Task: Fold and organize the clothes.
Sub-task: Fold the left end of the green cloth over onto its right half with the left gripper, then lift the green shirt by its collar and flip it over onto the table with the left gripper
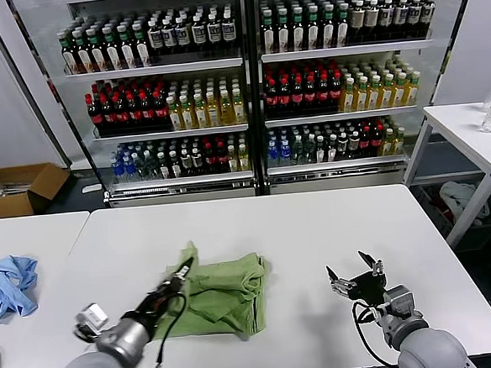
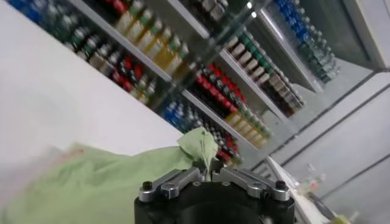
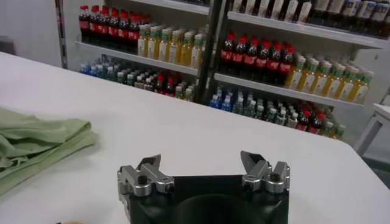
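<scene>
The left tool [image 1: 182, 273] is pinched on a raised corner of the shirt [image 1: 224, 293], which lies partly folded and rumpled near the worktop's [image 1: 315, 221] front edge, left of centre. The right tool [image 1: 356, 276] hovers spread wide and empty towards the front right corner. Folding looks about midway; flattening and tidying remain.

One green shirt [image 1: 222, 293], one blue cloth [image 1: 6, 285], two grippers, three white tables, one cardboard box [image 1: 18, 188].
</scene>
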